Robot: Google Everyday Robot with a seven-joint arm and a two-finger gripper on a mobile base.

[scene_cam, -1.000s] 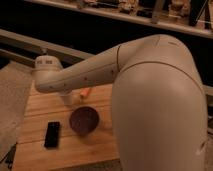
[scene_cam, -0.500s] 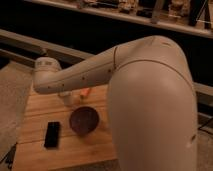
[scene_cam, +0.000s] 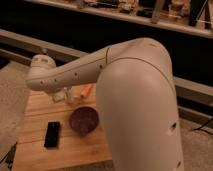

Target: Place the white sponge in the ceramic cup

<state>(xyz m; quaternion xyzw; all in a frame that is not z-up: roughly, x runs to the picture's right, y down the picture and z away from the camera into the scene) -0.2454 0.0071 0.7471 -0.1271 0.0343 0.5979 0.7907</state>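
- On the wooden counter (scene_cam: 35, 112): one black phone (scene_cam: 51, 135), one dark bowl (scene_cam: 83, 120).
- Arm (scene_cam: 75, 75) stretches leftward over the far edge; gripper (scene_cam: 61, 95) hangs beneath, jaws closed, contents indiscernible.

Smooth cream-white robot arm (scene_cam: 135, 100) is showing small dark dots along its forearm. Pale gripper (scene_cam: 61, 95) is hanging closed, up-left of the round dark maroon bowl (scene_cam: 83, 120). Flat black phone (scene_cam: 52, 134) is lying left of the bowl, slim orange object (scene_cam: 86, 90) beyond it. Tan wooden table (scene_cam: 35, 155) is showing plank lines.
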